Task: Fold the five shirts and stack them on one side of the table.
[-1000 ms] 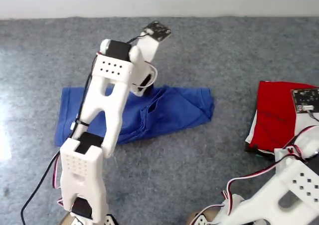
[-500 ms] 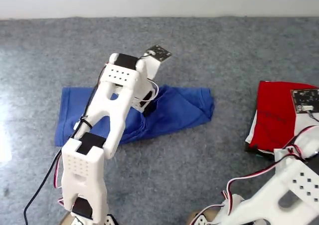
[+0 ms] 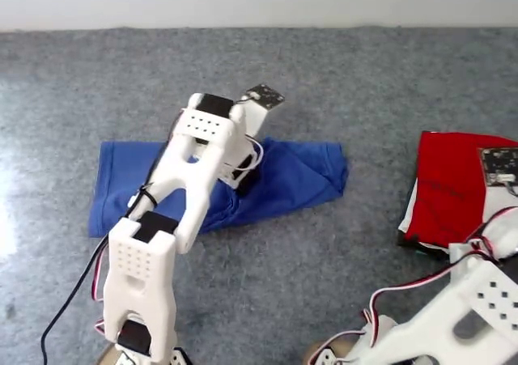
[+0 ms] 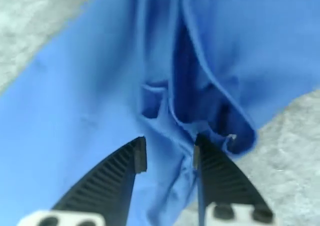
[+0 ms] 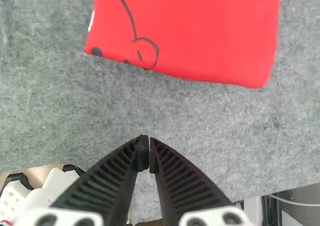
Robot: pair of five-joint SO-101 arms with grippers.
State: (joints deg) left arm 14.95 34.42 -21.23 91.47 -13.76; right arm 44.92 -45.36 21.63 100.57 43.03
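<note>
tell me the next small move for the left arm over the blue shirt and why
Probably lower the left gripper slightly and close it: its jaws stand open over a bunched crease of the blue shirt, which lies only partly folded.

Seen from above, the left arm (image 3: 194, 179) lies across the blue shirt (image 3: 299, 175), hiding its middle folds. At the right, the red shirt (image 3: 449, 187) runs off the picture's edge. The folded layers (image 3: 408, 211) beneath it show as thin white and dark slivers, too little to count. The right arm (image 3: 477, 300) is cut off at the near right corner.
</note>
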